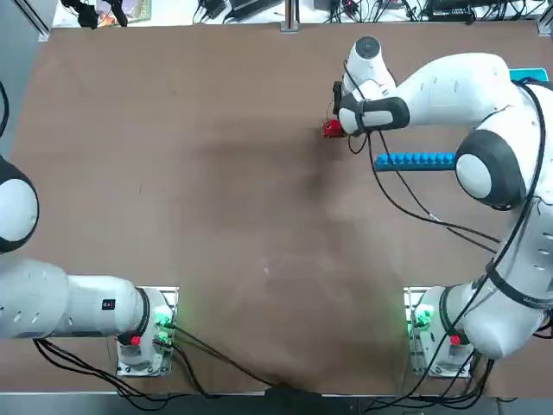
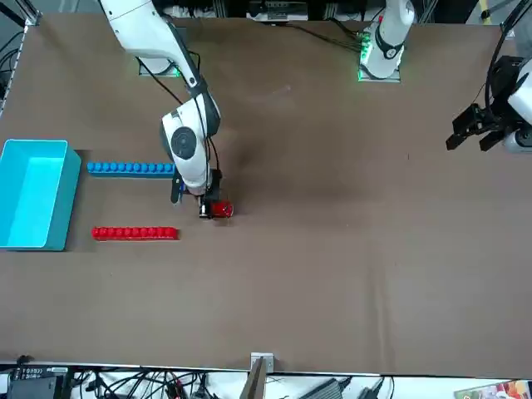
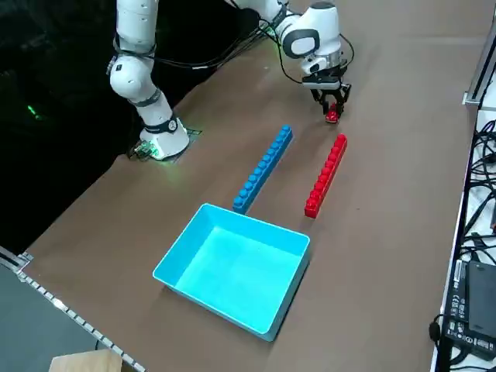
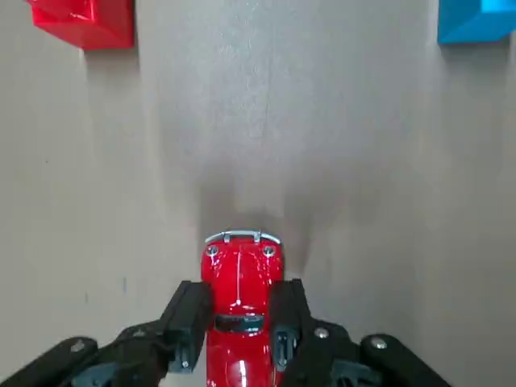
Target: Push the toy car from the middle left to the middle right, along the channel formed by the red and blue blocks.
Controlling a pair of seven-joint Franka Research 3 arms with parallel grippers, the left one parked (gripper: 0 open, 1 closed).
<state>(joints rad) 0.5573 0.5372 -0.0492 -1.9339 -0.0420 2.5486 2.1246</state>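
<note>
Red toy car (image 4: 240, 310) sits gripped btwn fingers of R hand (image 4: 243, 322) in wrist view, red block (image 4: 93, 20) & blue block (image 4: 476, 20) ahead, apart. R side view: channel (image 3: 294, 174) btwn blocks starts near hand, bin (image 3: 236, 267) well past it on desk (image 3: 380, 232).

Tabletop (image 1: 216, 216): brown, spread before you.
Floor (image 3: 58, 333): grey, beyond the tabletop's edge.
Backdrop (image 3: 54, 101): you see black beside the tabletop.

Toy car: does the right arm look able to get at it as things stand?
Yes, apparently: the right tool already has a finger along each side of the toy car, and nothing seems to stand between them.
</note>
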